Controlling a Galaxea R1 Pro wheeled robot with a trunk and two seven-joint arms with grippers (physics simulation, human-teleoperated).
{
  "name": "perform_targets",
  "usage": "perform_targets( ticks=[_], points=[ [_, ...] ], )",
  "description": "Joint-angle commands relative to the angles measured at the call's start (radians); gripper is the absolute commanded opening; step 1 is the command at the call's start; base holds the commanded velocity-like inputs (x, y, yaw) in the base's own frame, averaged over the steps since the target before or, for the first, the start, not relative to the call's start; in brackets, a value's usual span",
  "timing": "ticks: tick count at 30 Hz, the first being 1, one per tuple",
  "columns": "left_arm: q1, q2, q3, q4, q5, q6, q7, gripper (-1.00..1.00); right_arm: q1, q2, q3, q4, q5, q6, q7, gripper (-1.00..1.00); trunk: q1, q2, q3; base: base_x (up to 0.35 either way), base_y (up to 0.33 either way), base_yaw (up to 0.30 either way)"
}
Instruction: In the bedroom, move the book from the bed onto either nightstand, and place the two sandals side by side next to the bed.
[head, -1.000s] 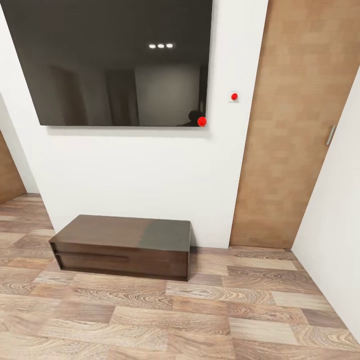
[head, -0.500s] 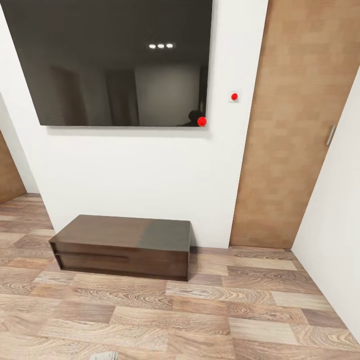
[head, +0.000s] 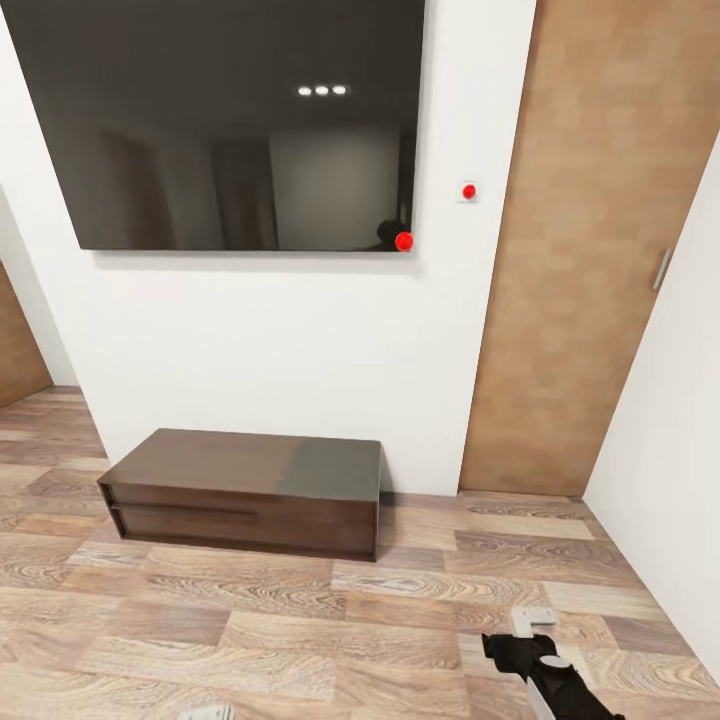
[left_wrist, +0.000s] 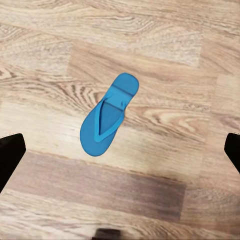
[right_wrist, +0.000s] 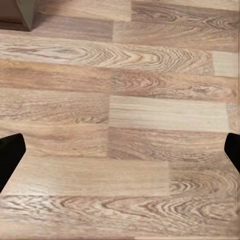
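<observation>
My right gripper (head: 533, 622) has just popped up into the head view's bottom edge, both sets of fingers spread wide and empty, a blue sandal (left_wrist: 108, 115) flat on the floor (head: 300, 620) under my left gripper (left_wrist: 120, 150), TV bench (head: 245, 492) and TV (head: 225, 120) beyond unchanged.

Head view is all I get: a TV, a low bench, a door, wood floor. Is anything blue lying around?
Observer: Yes. The left wrist view looks down on one blue sandal lying flat on the floor.
Operator: Is the robot holding it?
Observer: No. The left gripper is open, its fingers wide apart either side, with the sandal lying free.
Operator: And the other arm?
Observer: The right gripper is open over bare planks, with the corner of some dark furniture nearby.
</observation>
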Motion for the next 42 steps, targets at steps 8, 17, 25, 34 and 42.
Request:
perform_targets(
  ticks=[8, 17, 25, 34, 42],
  points=[
    [0.0, 0.0, 0.005, 0.016, 0.005, 0.007, -0.001, 1.0, -0.014, -0.009, 0.0, -0.013, 0.0, 0.01, -0.003, 1.0, 0.031, -0.057, -0.026, 0.0, 0.0, 0.0],
    [0.0, 0.0, 0.006, 0.016, 0.006, 0.01, -0.001, 1.0, -0.018, -0.041, 0.0, -0.017, 0.001, 0.1, -0.002, 1.0, 0.065, -0.12, -0.054, 0.0, 0.0, 0.0],
    [0.0, -0.001, 0.006, 0.016, 0.008, 0.01, -0.001, 1.0, -0.018, -0.115, -0.005, -0.06, -0.001, 0.157, 0.0, 1.0, 0.096, -0.176, -0.079, 0.0, 0.0, 0.0],
    [-0.001, 0.0, 0.006, -0.005, 0.008, 0.014, 0.002, 1.0, -0.018, -0.114, -0.006, -0.062, -0.001, 0.158, -0.001, 1.0, 0.13, -0.239, -0.108, 0.0, 0.0, 0.0],
    [-0.008, -0.002, 0.005, -0.161, 0.009, 0.146, 0.004, 1.0, -0.018, -0.112, -0.006, -0.062, 0.0, 0.158, -0.002, 1.0, 0.13, -0.239, -0.108, 0.0, 0.0, 0.0]
  ],
)
